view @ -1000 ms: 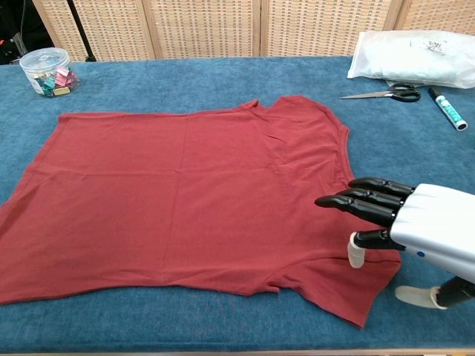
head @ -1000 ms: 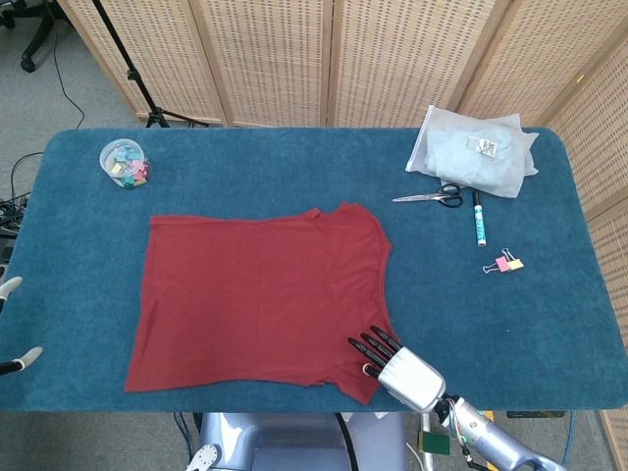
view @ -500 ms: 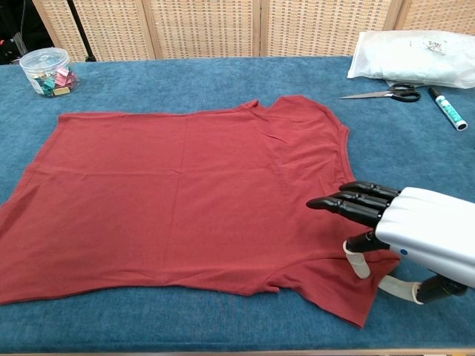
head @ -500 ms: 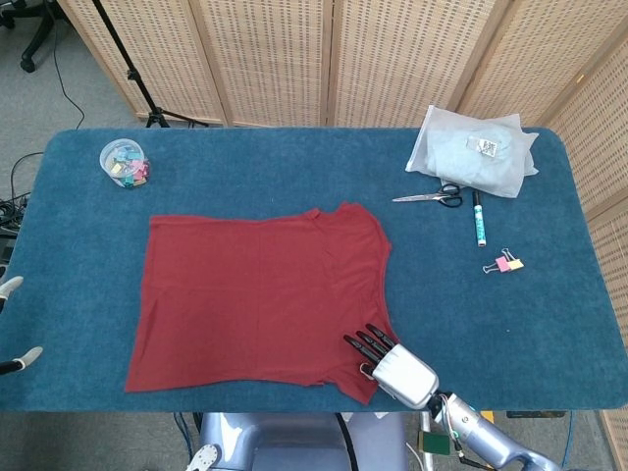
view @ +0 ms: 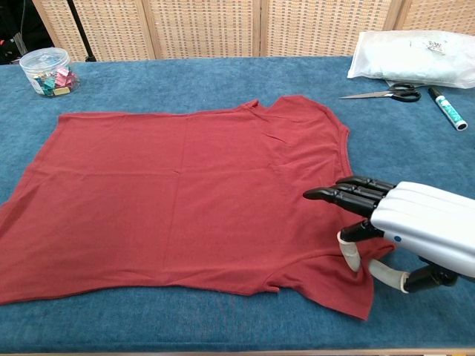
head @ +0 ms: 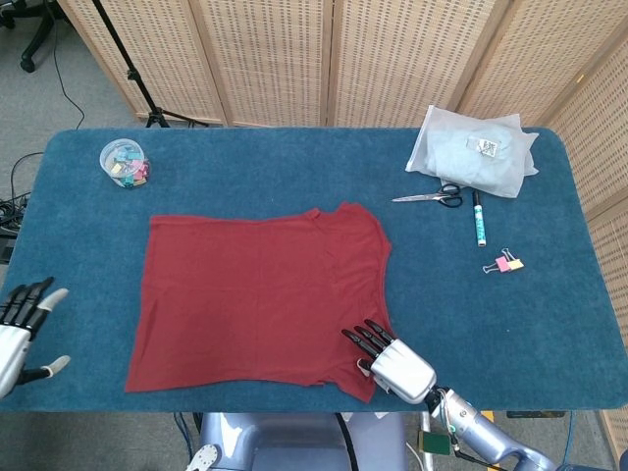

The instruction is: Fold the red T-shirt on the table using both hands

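Red cotton T-shirt (head: 257, 299) lies spread flat on the blue felt-covered counter (head: 549, 324), its near sleeve toward the robot. The right hand (view: 401, 230) sits on that sleeve, dark fingers (view: 349, 196) laid over the cloth and the thumb curling at its edge; whether cloth is actually pinched, I cannot tell. The left hand (head: 22, 329) hovers over the counter's left end, fingers apart, holding nothing. Lifting now with only one side gripped would likely drag the shirt askew, and a shallow pinch could slip.
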Available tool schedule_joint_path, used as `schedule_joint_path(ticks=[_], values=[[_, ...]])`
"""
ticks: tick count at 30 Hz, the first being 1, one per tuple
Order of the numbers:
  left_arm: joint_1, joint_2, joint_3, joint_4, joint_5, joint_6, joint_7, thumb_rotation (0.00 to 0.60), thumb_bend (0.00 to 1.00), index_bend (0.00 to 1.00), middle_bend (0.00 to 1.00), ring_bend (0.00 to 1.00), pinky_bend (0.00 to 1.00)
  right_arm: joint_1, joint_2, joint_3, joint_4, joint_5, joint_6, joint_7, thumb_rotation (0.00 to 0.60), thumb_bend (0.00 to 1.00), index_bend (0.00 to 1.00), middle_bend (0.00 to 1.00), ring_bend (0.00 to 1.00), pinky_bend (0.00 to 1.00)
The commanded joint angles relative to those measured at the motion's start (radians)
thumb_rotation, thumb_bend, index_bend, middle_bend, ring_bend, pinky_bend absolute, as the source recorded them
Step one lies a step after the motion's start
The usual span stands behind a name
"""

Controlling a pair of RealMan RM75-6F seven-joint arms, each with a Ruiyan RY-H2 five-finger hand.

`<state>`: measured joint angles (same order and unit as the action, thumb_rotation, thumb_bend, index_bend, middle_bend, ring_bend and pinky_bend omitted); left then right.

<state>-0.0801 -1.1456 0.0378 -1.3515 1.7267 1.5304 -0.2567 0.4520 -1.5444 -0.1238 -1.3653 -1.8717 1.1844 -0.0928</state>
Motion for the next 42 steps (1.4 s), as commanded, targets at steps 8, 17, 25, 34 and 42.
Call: schedule_joint_path(ticks=[8, 17, 25, 34, 42], values=[[-0.03, -0.244, 0.116, 0.373, 0.155, 0.05, -0.18, 0.6, 0.35, 0.28, 0.0, 0.0, 0.0, 0.006, 0.005, -0.008, -0.009, 0.018, 0.005, 0.023, 0.6, 0.67, 0.57, 0.0, 0.0, 0.0], [-0.01, -0.363, 0.15, 0.571, 0.163, 0.094, -0.252, 0.6, 0.33, 0.34, 0.0, 0.0, 0.0, 0.012, 0.007, -0.011, -0.008, 0.026, 0.007, 0.034, 0.6, 0.68, 0.57, 0.0, 0.0, 0.0], [0.004, -0.422, 0.168, 0.673, 0.161, 0.138, -0.311, 0.6, 0.31, 0.35, 0.0, 0.0, 0.0, 0.016, 0.007, -0.011, -0.007, 0.037, 0.006, 0.034, 0.6, 0.75, 0.57, 0.0, 0.0, 0.0], [0.035, -0.482, 0.188, 0.762, 0.139, 0.149, -0.35, 0.6, 0.3, 0.35, 0.0, 0.0, 0.0, 0.013, 0.002, -0.008, -0.004, 0.062, -0.001, 0.028, 0.6, 0.75, 0.58, 0.0, 0.0, 0.0], [0.035, -0.523, 0.189, 0.811, 0.12, 0.131, -0.342, 0.6, 0.3, 0.36, 0.0, 0.0, 0.0, 0.011, 0.003, -0.01, -0.004, 0.067, 0.006, 0.03, 0.6, 0.75, 0.58, 0.0, 0.0, 0.0]])
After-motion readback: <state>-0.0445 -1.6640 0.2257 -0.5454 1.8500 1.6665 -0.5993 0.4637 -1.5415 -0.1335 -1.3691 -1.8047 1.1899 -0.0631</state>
